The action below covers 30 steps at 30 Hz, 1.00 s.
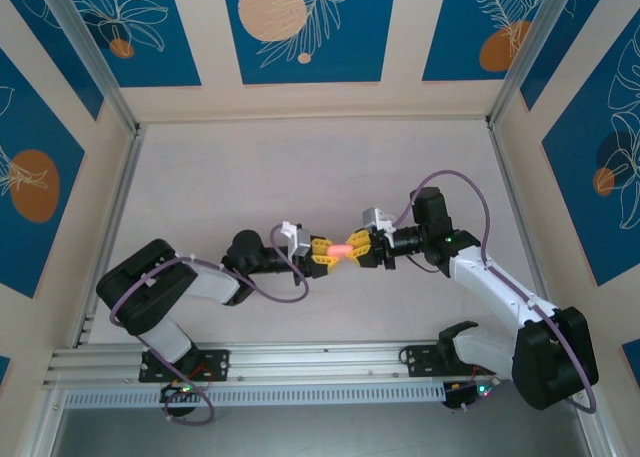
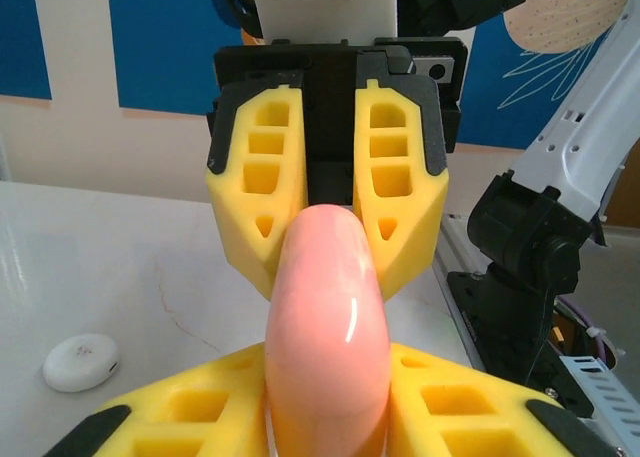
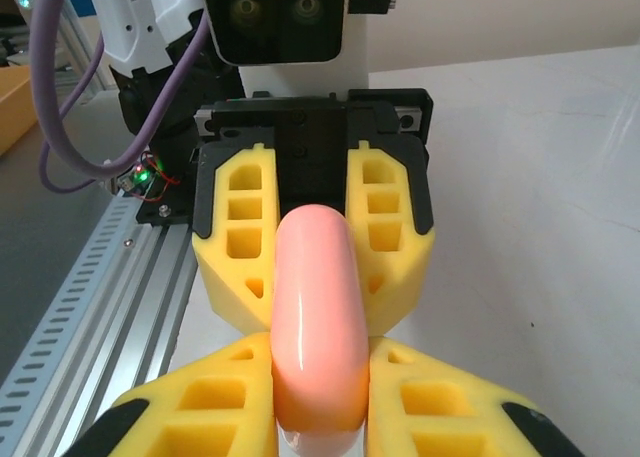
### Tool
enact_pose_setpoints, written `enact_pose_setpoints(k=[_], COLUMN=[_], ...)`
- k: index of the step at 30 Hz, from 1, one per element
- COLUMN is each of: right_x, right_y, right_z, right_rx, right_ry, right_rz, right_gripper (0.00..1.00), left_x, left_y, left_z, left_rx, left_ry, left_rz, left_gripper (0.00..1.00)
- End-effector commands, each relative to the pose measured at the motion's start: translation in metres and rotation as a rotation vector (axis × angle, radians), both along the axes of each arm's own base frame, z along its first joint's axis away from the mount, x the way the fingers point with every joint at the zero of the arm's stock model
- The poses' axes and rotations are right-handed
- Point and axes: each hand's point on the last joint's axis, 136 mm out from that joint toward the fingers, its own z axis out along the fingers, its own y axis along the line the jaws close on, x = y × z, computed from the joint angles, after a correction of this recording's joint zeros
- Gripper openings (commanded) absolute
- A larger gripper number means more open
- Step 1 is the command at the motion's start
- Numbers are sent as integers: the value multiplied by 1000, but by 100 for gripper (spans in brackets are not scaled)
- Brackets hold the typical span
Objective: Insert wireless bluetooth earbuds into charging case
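Note:
The salmon-pink glossy charging case (image 1: pixel 340 249) hangs above the table's middle, gripped from both ends. My left gripper (image 1: pixel 323 249) is shut on its left end and my right gripper (image 1: pixel 357 249) on its right end. In the left wrist view the case (image 2: pixel 325 327) runs from my left gripper (image 2: pixel 325 407) up to the right arm's yellow fingers (image 2: pixel 400 187). In the right wrist view the case (image 3: pixel 315 307) sits between my right gripper (image 3: pixel 320 407) and the left arm's fingers (image 3: pixel 240 237). I see no opening in the case. The earbuds are hidden.
A flat white round disc (image 2: pixel 80 362) lies on the white table (image 1: pixel 300 167) below and to the left of the case. An aluminium rail (image 1: pixel 300 362) runs along the near edge by the arm bases. Frame posts (image 1: pixel 110 207) and patterned walls bound the table.

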Motion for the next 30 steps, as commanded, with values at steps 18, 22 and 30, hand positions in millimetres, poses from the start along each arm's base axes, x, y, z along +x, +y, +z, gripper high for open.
enact_pose_setpoints(k=[18,22,30], right_x=[67,89,122], right_y=[-21,-21,-19], right_z=[-35,-49,-86], right_rx=[-210,-257,-398], right_ry=[459,583,868], right_rz=[-385,-453,-536], right_gripper=[16,16,16], left_x=[68,83,90], left_y=[47,71,105], left_z=[-53,-66,-86], left_rx=[87,102,141], left_ry=[91,145,186], left_rz=[531,691,868], left_gripper=[84,86,88])
